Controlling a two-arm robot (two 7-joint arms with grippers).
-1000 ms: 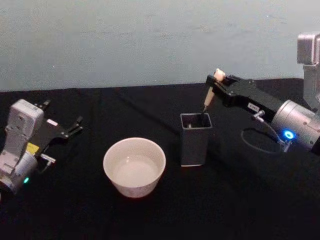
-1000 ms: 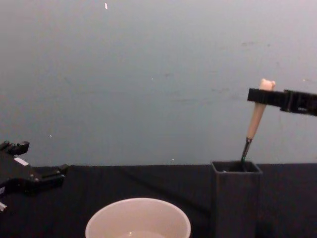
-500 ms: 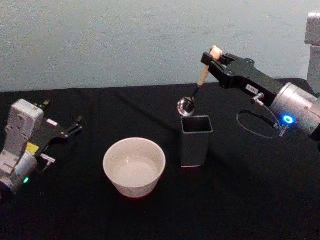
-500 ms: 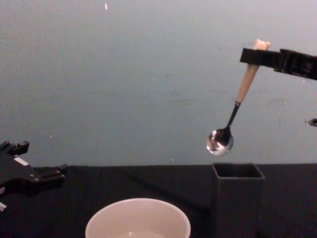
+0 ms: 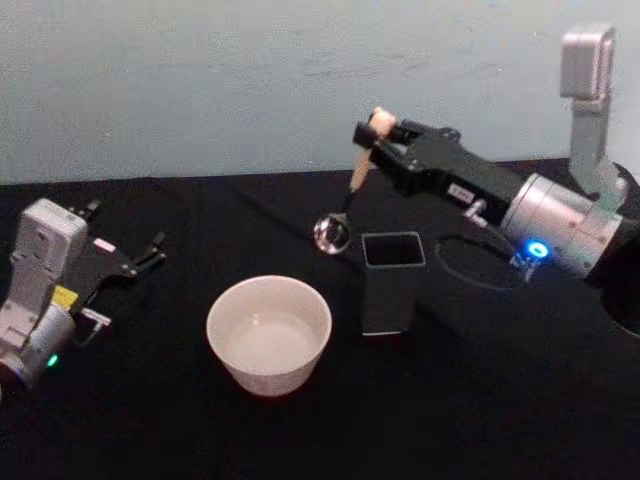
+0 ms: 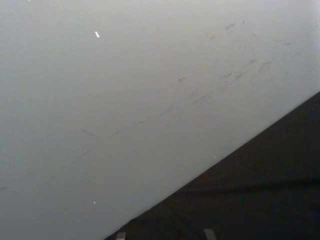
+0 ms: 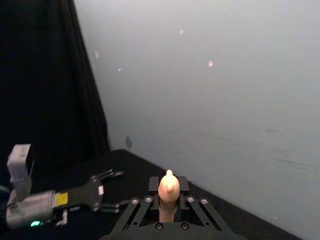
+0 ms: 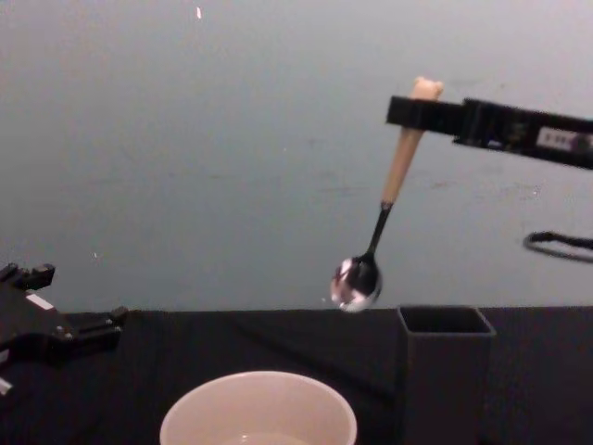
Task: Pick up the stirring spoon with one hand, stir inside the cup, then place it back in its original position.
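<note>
The black cloth-covered surface (image 5: 300,440) runs back to a pale blue-grey wall (image 5: 200,80). Nearest the robot stands the cup (image 5: 268,333), upright, with nothing over its mouth. Just beside it, on the robot's right and slightly farther back, is the dark grey square holder (image 5: 391,283).

A second ago the stirring spoon (image 5: 358,168) stood with its bowl down inside that holder. Now it is out and has been carried toward the robot's left. It hangs tilted in the air, and its shiny bowl is clear of the holder's rim, beyond the cup's far edge and not yet over it. The right gripper (image 5: 378,135) has its fingers (image 8: 398,111) clamped on the beige handle just under the bear head, which pokes out above them in the right wrist view.

So the pick-up looks done and the carry to the cup is under way. The stirring and the return to the holder remain.

The holder sits close under the right arm's path, and a cable loop (image 5: 470,270) hangs from that arm just behind it. Far on the left, the left gripper (image 5: 128,238) rests parked with its fingers spread, well apart from the cup.
</note>
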